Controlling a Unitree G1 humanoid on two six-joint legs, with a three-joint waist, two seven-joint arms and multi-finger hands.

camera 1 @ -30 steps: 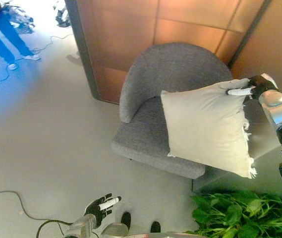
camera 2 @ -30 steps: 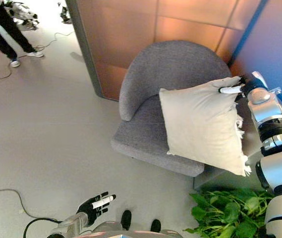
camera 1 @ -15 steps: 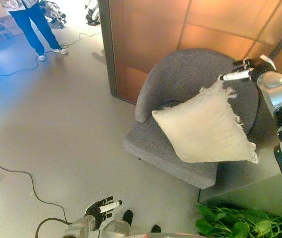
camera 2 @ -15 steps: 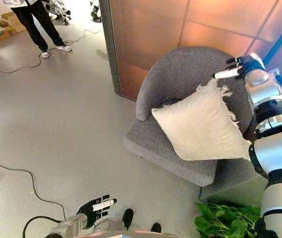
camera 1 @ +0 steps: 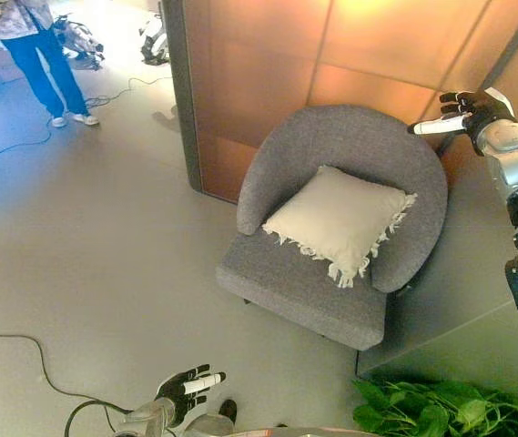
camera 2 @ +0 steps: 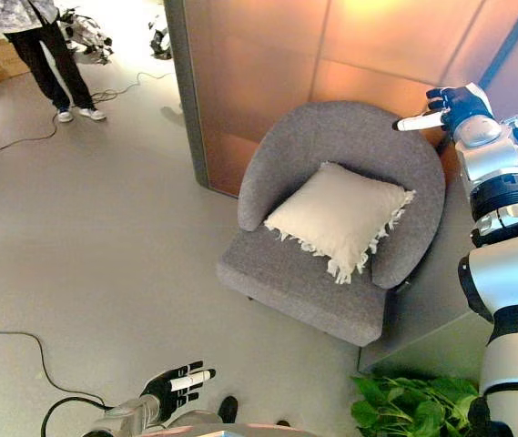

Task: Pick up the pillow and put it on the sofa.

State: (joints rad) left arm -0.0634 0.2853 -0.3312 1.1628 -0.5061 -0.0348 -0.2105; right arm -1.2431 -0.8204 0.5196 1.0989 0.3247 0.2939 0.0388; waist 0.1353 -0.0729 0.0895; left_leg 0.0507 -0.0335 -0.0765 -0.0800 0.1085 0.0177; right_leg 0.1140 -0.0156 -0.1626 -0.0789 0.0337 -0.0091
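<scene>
A cream pillow (camera 1: 338, 221) with fringed edges lies on the seat of a grey armchair (camera 1: 286, 282), leaning against its curved back. My right hand (camera 1: 463, 110) is open and empty, held in the air above the right end of the chair's back, apart from the pillow. It also shows in the right eye view (camera 2: 447, 103). My left hand (camera 1: 186, 388) is open and empty, low at the bottom edge of the view, far from the chair.
A copper-coloured panel wall (camera 1: 268, 55) stands behind the chair. A green plant (camera 1: 441, 410) is at the lower right. A person (camera 1: 35, 50) stands at the far upper left. A cable (camera 1: 22, 350) runs along the floor at the left.
The pillow has left my right hand and come to rest on the chair seat. My right hand has opened and lifted clear to the right. The camera has shifted.
</scene>
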